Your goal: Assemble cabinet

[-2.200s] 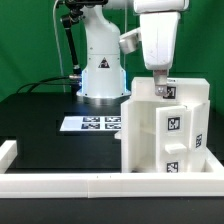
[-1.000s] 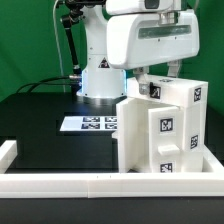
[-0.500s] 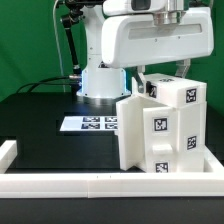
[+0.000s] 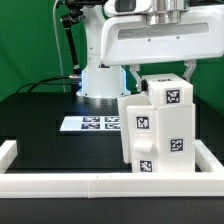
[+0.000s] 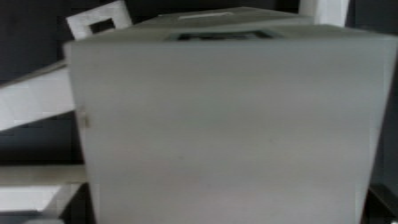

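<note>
Black desk (image 4: 45,150) with a white raised border carries the large white plastic tagged cabinet (image 4: 158,130), upright directly below the fingers (image 4: 161,74). Fingers reach down either side of its top and clamp it. Step looks like repositioning the cabinet body; next needs releasing without tipping.

The cabinet (image 4: 158,128) stands upright on the bench (image 4: 45,125) at the exterior view's right, just behind the rail (image 4: 100,183) along the front edge. The marker board (image 4: 88,123) lies flat just beside it, toward the bench's middle.
</note>
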Motion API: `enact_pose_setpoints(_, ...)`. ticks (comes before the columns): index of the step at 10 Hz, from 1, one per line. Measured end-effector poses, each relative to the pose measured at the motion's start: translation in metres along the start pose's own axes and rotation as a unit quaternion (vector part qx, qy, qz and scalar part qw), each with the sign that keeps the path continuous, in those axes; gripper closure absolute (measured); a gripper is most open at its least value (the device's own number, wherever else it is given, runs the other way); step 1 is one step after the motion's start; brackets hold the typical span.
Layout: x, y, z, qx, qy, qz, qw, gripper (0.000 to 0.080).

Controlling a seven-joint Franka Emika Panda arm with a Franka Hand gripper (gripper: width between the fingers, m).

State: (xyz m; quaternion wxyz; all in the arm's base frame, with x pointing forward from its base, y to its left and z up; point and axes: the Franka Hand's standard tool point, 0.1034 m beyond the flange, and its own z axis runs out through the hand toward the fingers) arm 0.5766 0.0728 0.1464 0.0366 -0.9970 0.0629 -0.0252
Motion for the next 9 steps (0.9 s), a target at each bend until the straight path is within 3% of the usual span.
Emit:
enact_pose_setpoints(1,0.0,0.0,0.0,0.0,0.0,-0.002,1.0,0.0239)
enact_pose_setpoints(2,0.0,0.0,0.001,0.0,-0.001,-0.002,1.0,0.0073)
enact_pose_setpoints(3,0.0,0.0,0.0,0.0,-0.001,-0.002,1.0,0.0073)
enact_pose_setpoints(4,0.0,-0.002,-0.003,0.0,-0.001,-0.001,1.0,0.0016)
enact_pose_setpoints(7,-0.001,-0.01,-0.031,0.003,-0.019,-0.003,1.0,0.0002)
enact_pose_setpoints(9,0.001,-0.011,-0.034,0.003,-0.017,-0.002,1.0,0.0002)
